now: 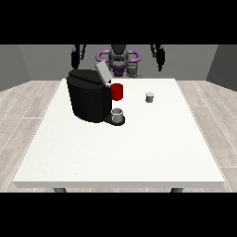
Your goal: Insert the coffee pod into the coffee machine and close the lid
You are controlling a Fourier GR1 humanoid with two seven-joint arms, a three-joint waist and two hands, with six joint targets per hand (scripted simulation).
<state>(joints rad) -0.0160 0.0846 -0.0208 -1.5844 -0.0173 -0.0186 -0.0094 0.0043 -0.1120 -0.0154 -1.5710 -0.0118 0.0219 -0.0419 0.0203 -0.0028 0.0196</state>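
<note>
- The coffee pod (pixel 149 97) — a small pale grey cup shape — is seen standing upright on the white table (pixel 139 152), in its far half and to the right of the middle, nearer the far edge than the near one.
- The pod is touched by nothing; bare table is seen all around it.
- The coffee machine (pixel 88 95), a black block, is placed to the pod's left, well apart from it, towards the far left corner of the table.
- The machine's lid (pixel 102 73) is raised and tilted, grey in colour, at the top right of the machine.
- A red part (pixel 117 91) is seen on the machine's right side, and below it a small grey cup (pixel 117 115) is set on the machine's dark base.
- The hand at the view's right (pixel 159 56) is held up beyond the far edge of the table — well away from the pod; whether its fingers are spread or curled cannot be told.
- The hand at the view's left (pixel 75 56) is likewise held up behind the far edge, above and behind the machine; its fingers cannot be made out either.
- Nothing is held by either hand.
</note>
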